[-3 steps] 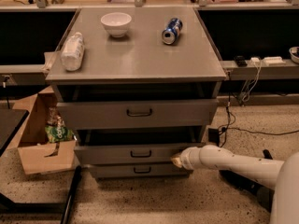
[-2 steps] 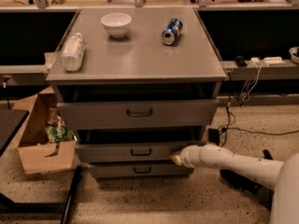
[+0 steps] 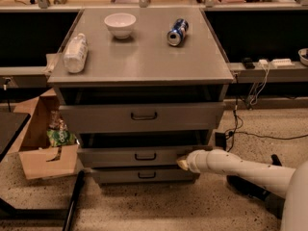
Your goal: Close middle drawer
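Note:
The middle drawer [image 3: 120,156] is a wide, low grey front with a small dark bar handle [image 3: 145,156], second of three in the grey cabinet. It stands pulled out a little, with a dark gap above it. My gripper [image 3: 183,163] at the end of the white arm [image 3: 240,170] sits against the right end of that drawer's front. The taller top drawer [image 3: 142,115] is above it, also slightly out. The lowest drawer [image 3: 144,175] is below.
On the cabinet top [image 3: 144,57] lie a white bowl [image 3: 120,24], a blue can [image 3: 176,32] on its side and a white bottle [image 3: 75,53]. An open cardboard box [image 3: 41,143] stands at the left. Cables [image 3: 250,129] trail on the floor at the right.

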Available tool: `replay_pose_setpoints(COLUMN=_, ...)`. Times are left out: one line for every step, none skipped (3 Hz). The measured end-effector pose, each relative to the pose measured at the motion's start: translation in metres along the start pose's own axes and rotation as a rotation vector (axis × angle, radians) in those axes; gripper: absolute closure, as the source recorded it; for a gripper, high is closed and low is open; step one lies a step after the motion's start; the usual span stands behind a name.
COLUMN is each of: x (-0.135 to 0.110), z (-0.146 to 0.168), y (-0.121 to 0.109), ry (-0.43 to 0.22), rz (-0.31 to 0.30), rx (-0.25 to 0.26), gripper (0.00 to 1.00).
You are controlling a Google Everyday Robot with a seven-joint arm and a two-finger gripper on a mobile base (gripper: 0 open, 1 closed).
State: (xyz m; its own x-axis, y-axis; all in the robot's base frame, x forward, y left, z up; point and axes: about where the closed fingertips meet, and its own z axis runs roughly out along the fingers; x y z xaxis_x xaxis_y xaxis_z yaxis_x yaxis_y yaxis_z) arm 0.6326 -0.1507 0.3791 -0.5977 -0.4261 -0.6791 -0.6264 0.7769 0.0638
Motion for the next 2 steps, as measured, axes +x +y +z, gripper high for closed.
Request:
replay_pose_setpoints(x=0.0022, z=-0.0019, y=0.0019, ry=0.0, rz=0.0, rx=0.0, gripper=1.0)
replay_pose_setpoints(x=-0.0002, z=-0.0026, y=0.0, ry=-0.011, rz=-0.001, rx=0.002, gripper=1.0)
